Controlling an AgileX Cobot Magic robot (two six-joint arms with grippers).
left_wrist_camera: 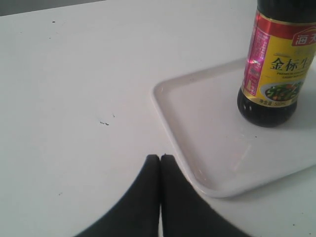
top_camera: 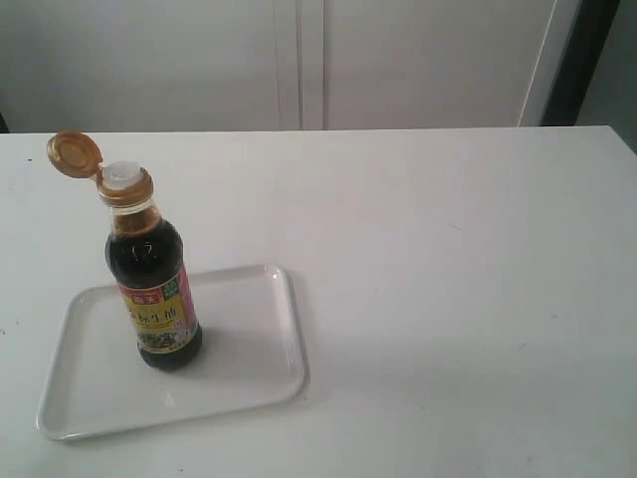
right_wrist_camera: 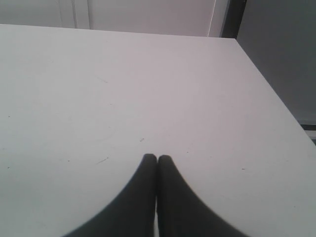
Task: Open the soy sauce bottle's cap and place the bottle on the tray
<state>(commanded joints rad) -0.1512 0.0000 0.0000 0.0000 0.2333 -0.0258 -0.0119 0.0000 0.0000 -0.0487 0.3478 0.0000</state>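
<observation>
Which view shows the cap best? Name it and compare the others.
The exterior view: the cap shows whole, flipped open beside the white spout. The left wrist view cuts the soy sauce bottle below its neck; the right wrist view shows only table.

Soy sauce bottle (left_wrist_camera: 276, 69) top cropped

Golden-orange cap (top_camera: 75, 153), dark soy sauce bottle (top_camera: 155, 289), white tray (top_camera: 264, 373).

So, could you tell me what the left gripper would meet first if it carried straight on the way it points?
Probably nothing. The left gripper, shut and empty, points over bare table. The tray and the soy sauce bottle lie off to one side, though depth is hard to judge.
</observation>
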